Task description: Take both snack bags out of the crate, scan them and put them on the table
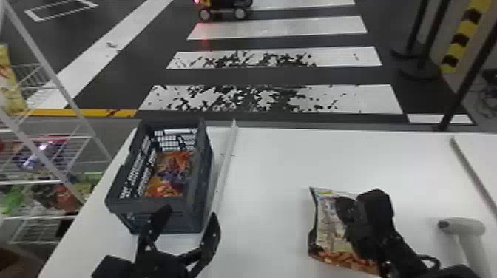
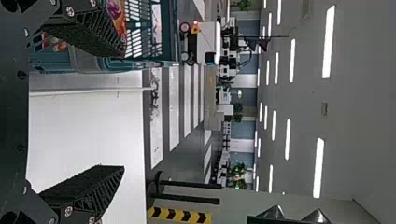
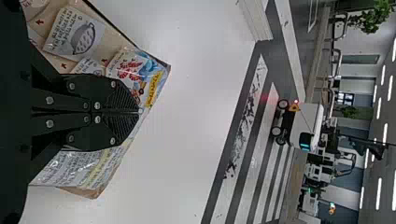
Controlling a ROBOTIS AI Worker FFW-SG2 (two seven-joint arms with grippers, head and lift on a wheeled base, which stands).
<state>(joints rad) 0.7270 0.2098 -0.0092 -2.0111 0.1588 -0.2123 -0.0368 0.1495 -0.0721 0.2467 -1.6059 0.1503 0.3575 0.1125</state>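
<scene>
In the head view my left gripper (image 1: 190, 218) stands open at the near end of the dark crate (image 1: 177, 218). An orange and purple snack bag (image 1: 172, 172) lies inside that crate. Between the spread fingers of my left gripper (image 2: 119, 112) there is nothing in the left wrist view. My right gripper (image 1: 344, 210) is over the other snack bag (image 1: 325, 225), right of the crate. Closed together, the fingers of my right gripper (image 3: 140, 112) pinch this bag (image 3: 149, 88) in the right wrist view. The white scanner (image 1: 464, 226) rests at the far right.
A raised white strip (image 1: 225, 159) runs along the white table (image 1: 273, 159) beside the crate. Wire shelves (image 1: 40, 181) with snack packs stand left of the table. Another white surface (image 1: 477, 155) adjoins at the right, and a small wheeled robot (image 1: 223, 9) is on the floor beyond.
</scene>
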